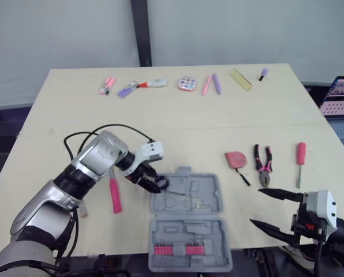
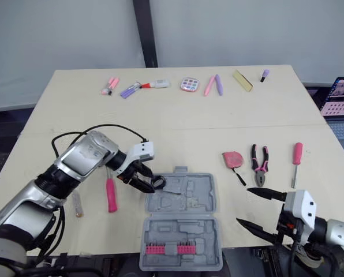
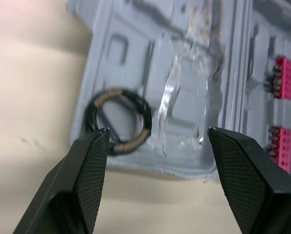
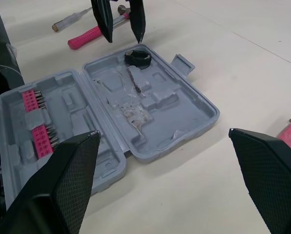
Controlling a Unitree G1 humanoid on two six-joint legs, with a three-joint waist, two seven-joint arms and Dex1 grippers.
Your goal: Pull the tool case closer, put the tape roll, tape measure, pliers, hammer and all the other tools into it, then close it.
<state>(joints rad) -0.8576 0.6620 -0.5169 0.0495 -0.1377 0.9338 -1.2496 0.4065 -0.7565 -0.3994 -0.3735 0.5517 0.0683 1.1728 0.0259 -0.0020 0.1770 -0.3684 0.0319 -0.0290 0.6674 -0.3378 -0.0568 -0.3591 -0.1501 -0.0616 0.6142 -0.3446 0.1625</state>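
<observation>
The grey tool case [image 1: 212, 199] lies open at the table's front edge, with pink bits [image 1: 180, 249] in the near half. A black tape roll [image 3: 120, 121] lies in the far half's left corner [image 4: 137, 57]. My left gripper [image 1: 153, 183] hovers open just over the roll, without holding it. A pink-handled hammer [image 1: 115, 194] lies left of the case. To the right lie a pink tape measure [image 1: 235, 159], pliers [image 1: 263, 164] and a pink screwdriver [image 1: 299, 156]. My right gripper [image 1: 270, 210] stands open at the front right, with nothing in it.
A thin clear screwdriver [image 2: 78, 202] lies left of the hammer. Along the table's far edge sit pens, markers and small items [image 1: 186, 84]. A laptop [image 1: 340, 95] stands off the right side.
</observation>
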